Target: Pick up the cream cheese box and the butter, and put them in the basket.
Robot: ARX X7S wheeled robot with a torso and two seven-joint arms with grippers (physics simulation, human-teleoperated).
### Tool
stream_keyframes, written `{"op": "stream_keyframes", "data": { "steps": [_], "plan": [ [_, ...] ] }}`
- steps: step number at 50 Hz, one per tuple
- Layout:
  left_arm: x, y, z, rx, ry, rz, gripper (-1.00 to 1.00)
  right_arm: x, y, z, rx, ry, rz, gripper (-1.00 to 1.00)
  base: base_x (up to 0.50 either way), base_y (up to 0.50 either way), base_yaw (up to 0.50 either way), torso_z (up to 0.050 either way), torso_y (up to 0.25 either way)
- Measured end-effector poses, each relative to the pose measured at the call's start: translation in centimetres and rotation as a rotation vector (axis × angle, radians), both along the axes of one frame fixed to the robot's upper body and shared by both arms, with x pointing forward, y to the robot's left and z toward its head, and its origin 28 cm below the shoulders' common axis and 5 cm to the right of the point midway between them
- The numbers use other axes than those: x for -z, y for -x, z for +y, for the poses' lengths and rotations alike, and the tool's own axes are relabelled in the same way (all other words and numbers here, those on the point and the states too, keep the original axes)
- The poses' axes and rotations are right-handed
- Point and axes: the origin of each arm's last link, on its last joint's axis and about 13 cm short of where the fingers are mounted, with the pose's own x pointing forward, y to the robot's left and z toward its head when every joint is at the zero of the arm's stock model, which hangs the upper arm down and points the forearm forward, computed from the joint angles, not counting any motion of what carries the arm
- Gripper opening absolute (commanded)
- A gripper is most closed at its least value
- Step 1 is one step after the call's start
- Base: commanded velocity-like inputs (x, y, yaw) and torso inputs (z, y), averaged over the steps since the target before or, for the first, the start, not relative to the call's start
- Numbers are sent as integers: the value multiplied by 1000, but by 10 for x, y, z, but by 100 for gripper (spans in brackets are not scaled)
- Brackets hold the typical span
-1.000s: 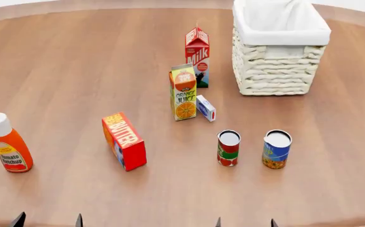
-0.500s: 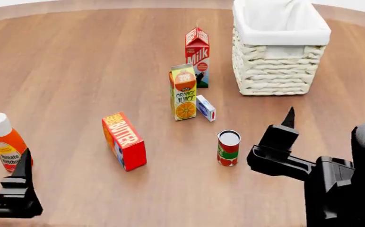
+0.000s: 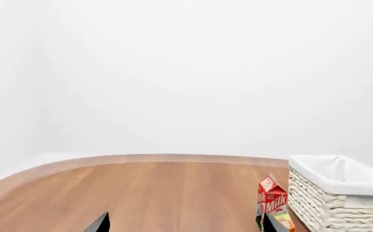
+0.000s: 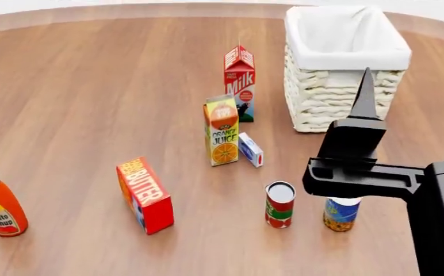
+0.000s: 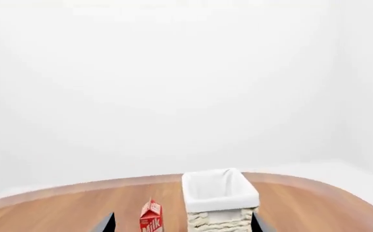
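Butter [image 4: 145, 195] lies clear of jaws.

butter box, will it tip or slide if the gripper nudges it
The butter lies lengthwise with its lettered face on top, so a push against its long side might topple it. A nudge along its length seems likelier to slide it over the smooth wooden table. Its boxy shape looks rigid.

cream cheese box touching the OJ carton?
Cannot tell. In the head view the cream cheese box sits right against the juice carton's lower right side with no floor visible between them, but overlap could hide a thin gap. Wrist views don't show it.
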Motion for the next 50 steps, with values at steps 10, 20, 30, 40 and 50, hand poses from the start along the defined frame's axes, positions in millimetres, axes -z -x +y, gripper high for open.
{"op": "stream_keyframes", "data": {
  "steps": [10,20,30,40,50],
  "plan": [
    [-7,7,3,-18,-5,-30,100,-2,5,0,-8,32,-21,100,435,0,0,0,0],
    [-9,10,5,-23,-4,-41,100,-2,7,0,-15,50,-25,100,438,0,0,0,0],
    [-9,10,6,-24,-4,-42,100,-2,8,0,-18,59,-27,100,437,0,0,0,2],
    [-10,11,6,-23,-3,-43,100,-2,9,1,-16,63,-24,100,327,0,0,0,1],
    [-10,11,7,-23,-5,-47,100,-2,9,1,-9,71,-12,100,0,0,0,0,0]
  ]
}}
